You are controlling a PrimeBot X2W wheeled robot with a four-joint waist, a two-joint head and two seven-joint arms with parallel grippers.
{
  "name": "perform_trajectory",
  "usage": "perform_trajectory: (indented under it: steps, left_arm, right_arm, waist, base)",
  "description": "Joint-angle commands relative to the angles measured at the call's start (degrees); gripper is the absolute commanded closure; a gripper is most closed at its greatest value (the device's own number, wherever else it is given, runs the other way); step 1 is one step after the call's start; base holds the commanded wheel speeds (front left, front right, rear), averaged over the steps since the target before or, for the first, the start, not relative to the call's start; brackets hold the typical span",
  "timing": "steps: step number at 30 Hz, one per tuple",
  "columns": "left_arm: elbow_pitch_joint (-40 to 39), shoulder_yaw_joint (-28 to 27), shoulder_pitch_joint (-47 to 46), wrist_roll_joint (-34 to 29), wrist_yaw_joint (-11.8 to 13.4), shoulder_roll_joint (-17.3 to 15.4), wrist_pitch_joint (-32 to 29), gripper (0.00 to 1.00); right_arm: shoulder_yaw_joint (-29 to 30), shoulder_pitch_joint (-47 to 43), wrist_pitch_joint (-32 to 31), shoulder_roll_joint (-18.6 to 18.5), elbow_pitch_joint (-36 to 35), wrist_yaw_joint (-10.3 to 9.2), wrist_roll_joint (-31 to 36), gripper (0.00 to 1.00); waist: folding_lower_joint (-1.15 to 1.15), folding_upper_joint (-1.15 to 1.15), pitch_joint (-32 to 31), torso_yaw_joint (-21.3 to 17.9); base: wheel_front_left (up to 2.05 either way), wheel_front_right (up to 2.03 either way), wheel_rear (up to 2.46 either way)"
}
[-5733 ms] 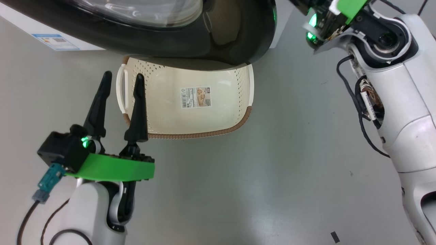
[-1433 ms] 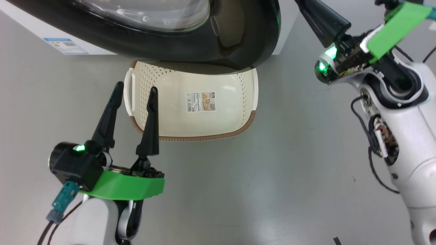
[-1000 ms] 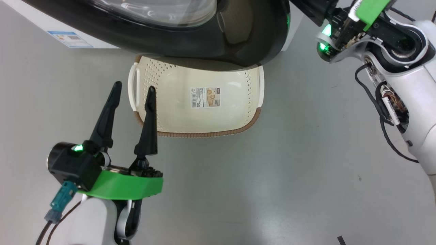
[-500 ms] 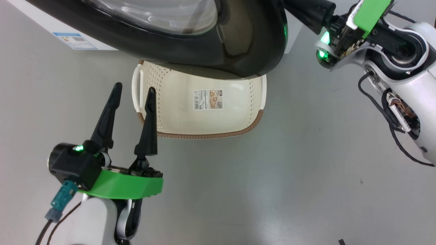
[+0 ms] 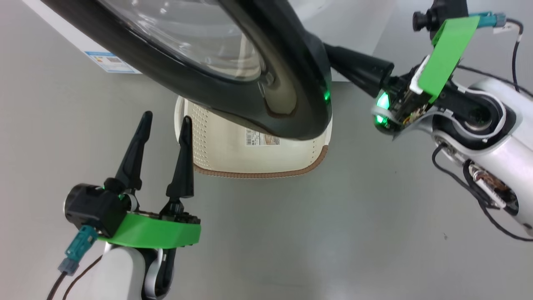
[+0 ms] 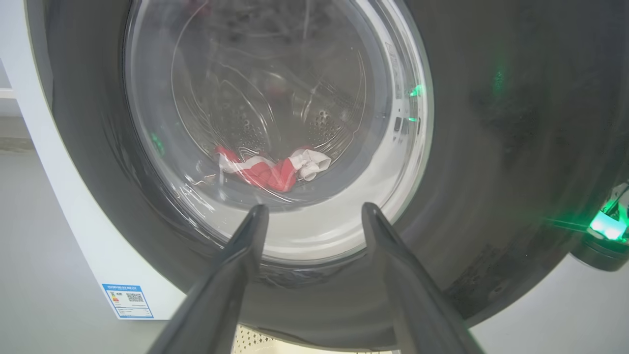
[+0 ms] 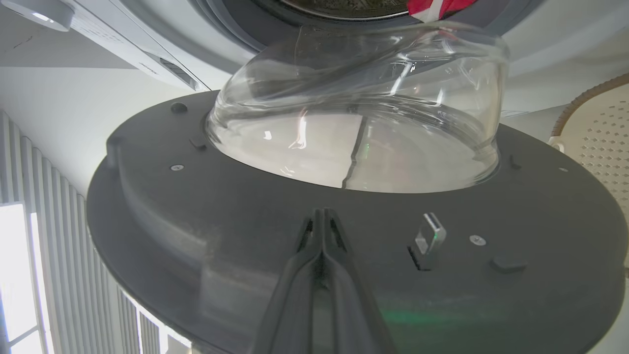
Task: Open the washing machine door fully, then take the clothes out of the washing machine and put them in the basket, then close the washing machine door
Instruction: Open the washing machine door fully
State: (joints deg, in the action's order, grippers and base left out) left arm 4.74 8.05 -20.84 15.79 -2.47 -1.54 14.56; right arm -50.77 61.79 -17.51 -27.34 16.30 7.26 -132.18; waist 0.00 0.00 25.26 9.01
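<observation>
Nearest, low at the left over the bare floor (image 5: 333, 233): left gripper (image 5: 165, 116), fingers spread wide, nothing between them. Parked, by the look of it, and free for a reach into the drum.

Just beyond those fingertips, down on the floor: basket (image 5: 258, 175), cream with a brown rim, nothing in it but a label sticker. Set right under the door's swing, presumably for a short drop from drum to basket.

Overhanging the basket's far half: washing machine door (image 5: 187, 85), glossy black rim, glass bowl (image 7: 363, 123) bulging from the inner side. Swung partway out, seemingly not yet fully open.

Behind the door's free edge: right gripper (image 7: 320, 214), fingers pressed flat together, clamped on nothing. Tips on or just off the grey inner face beside the latch (image 7: 428, 236), contact too close to call. Closed like that, probably to act as one stiff pusher for swinging the door wider.

Farther back: washing machine (image 6: 73, 231), white, blue label (image 5: 109, 62) low on its front.

Deepest of all, through the glass, at the bottom of the steel drum (image 6: 319, 123): the clothes (image 6: 268, 172), red with white trim, untouched.

Step in hand: opening the door, unloading yet to come.
</observation>
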Motion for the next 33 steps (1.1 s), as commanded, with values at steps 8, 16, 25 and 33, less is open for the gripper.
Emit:
perform_trajectory:
  steps: [8, 16, 25, 33]
  left_arm:
    - [-0.8, -1.3, 2.2, 1.1, 0.6, -1.3, 0.4, 0.00]
    - [-0.2, -0.8, 3.8, 1.5, 1.0, -1.3, 0.4, 0.00]
    - [0.3, -0.1, 5.2, 1.9, 1.3, -1.3, 0.4, 0.00]
    - [-0.1, 0.3, 6.0, 3.0, 1.9, -1.3, 0.4, 0.00]
  right_arm:
    - [-2.9, -5.6, 3.4, -1.9, -6.3, 0.23, -3.4, 1.00]
    - [-4.1, -10.6, 5.2, -2.8, -9.2, 0.23, -5.3, 1.00]
    - [-4.4, -14.7, 5.8, -3.4, -11.2, 0.23, -6.4, 1.00]
    - [-5.1, -15.9, 6.0, -4.2, -12.6, 0.23, -6.4, 1.00]
  waist:
    - [0.00, 0.00, -3.6, 2.8]
    - [0.00, 0.00, -7.2, 5.7]
    - [0.00, 0.00, -9.9, 9.6]
    - [0.00, 0.00, -10.9, 12.7]
  base:
    - [0.00, 0.00, 0.00]
    - [0.00, 0.00, 0.00]
    - [0.00, 0.00, 0.00]
    - [0.00, 0.00, 0.00]
